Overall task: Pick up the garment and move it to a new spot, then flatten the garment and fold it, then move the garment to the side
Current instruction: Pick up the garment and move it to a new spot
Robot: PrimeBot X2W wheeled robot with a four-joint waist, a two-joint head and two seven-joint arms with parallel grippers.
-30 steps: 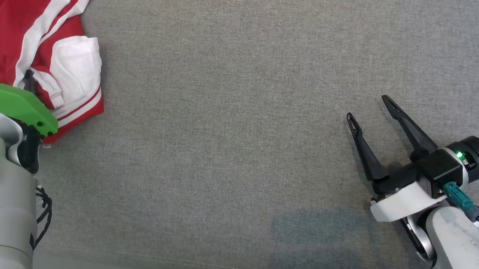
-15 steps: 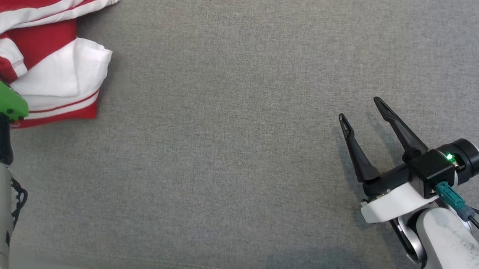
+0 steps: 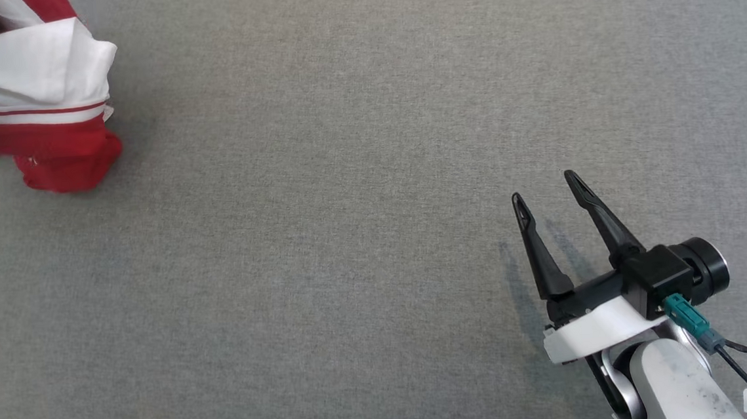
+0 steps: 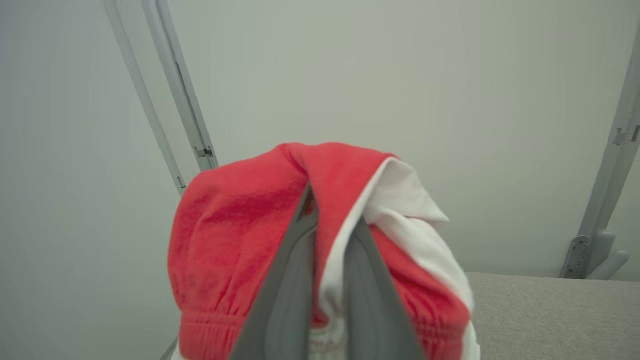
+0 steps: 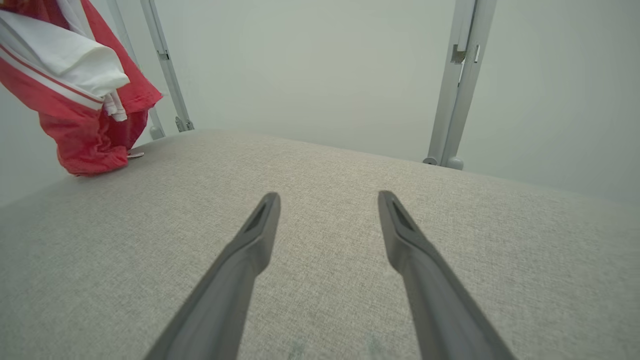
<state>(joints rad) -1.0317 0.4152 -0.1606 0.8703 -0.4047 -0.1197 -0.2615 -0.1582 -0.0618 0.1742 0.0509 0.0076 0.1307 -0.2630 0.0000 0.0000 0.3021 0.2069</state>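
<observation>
My left gripper (image 4: 330, 220) is clenched on a bunch of the red-and-white garment (image 3: 43, 94), which hangs crumpled at the far left edge of the grey cloth surface (image 3: 347, 205). I cannot tell whether its lowest fold touches the cloth. My right gripper (image 3: 544, 188) hovers at the near right, well apart from the garment, fingers spread, holding nothing.

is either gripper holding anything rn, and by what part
The left gripper pinches a bunched fold of the red-and-white fabric garment; the right gripper is open, empty.
</observation>
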